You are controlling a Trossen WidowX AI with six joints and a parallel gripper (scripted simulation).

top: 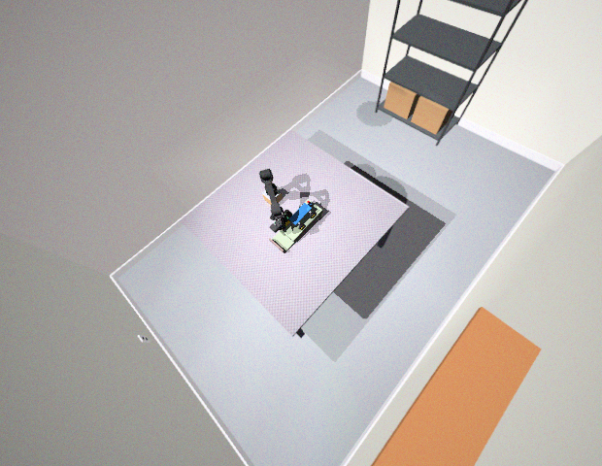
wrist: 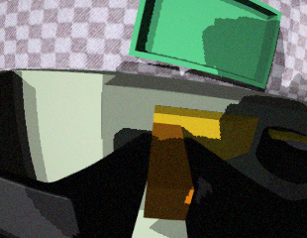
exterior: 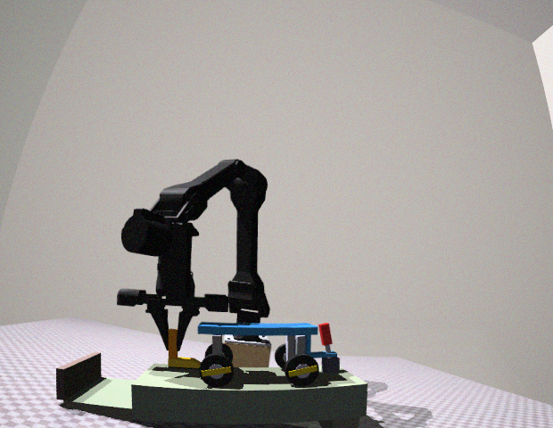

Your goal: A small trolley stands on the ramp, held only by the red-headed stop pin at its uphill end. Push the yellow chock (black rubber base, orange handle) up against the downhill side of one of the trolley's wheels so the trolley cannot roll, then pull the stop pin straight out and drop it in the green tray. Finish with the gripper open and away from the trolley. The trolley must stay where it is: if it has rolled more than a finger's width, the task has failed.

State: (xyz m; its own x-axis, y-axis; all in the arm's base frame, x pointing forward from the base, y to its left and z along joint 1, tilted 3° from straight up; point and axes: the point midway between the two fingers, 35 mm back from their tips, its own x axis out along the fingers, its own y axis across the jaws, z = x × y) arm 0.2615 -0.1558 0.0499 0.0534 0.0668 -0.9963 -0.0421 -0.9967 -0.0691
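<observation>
Trolley [exterior: 257, 328] on ramp [exterior: 249, 396]; chock [exterior: 182, 362] just left of wheel [exterior: 217, 369]; pin [exterior: 326, 335] at right end.

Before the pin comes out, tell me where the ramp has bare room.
Free: the low ramp stretch between the dark end block and the chock. Crowded: chock, gripper shut on its handle, trolley wheels, stop pin.

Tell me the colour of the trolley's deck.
Blue deck, clearest in the exterior view.
</observation>
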